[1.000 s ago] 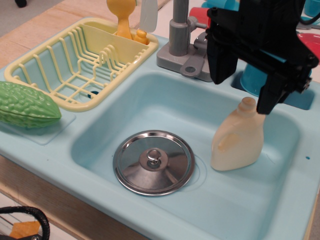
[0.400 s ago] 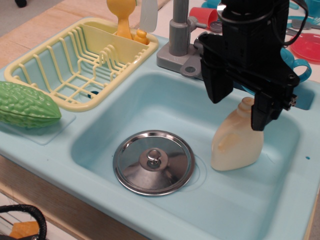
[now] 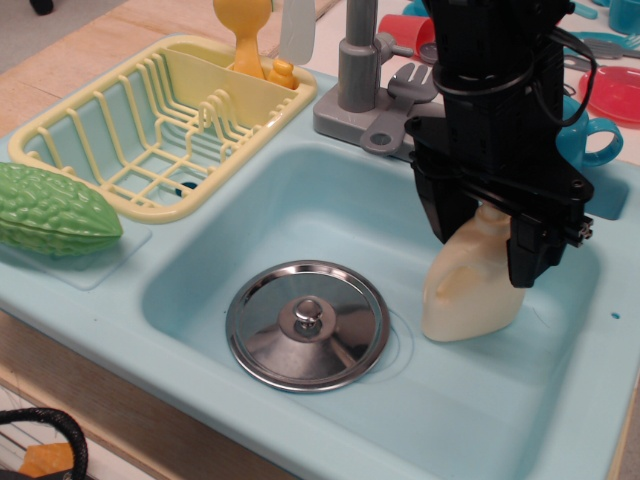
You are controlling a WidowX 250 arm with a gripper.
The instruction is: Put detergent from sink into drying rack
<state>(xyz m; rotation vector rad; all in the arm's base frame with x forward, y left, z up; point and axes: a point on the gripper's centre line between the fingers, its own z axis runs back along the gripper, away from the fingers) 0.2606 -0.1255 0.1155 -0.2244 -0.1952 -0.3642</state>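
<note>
The detergent (image 3: 463, 297), a cream jug bottle, stands upright at the right side of the light-blue sink (image 3: 300, 205). My black gripper (image 3: 490, 238) is low over it, open, with one finger (image 3: 448, 210) left of the bottle's top and the other finger (image 3: 530, 255) right of it. The cap is hidden behind the gripper. The pale yellow drying rack (image 3: 150, 135) sits at the back left, beyond the sink rim, with nothing in its ribbed part.
A steel pot lid (image 3: 306, 322) lies in the sink's middle. A grey faucet (image 3: 360, 85) stands behind the sink. A yellow utensil (image 3: 245, 30) is in the rack's side compartment. A green gourd (image 3: 50, 210) lies left. Cups and plates are at the back right.
My gripper has moved down and slightly left, from above the bottle to straddling its top. The bottle has not moved.
</note>
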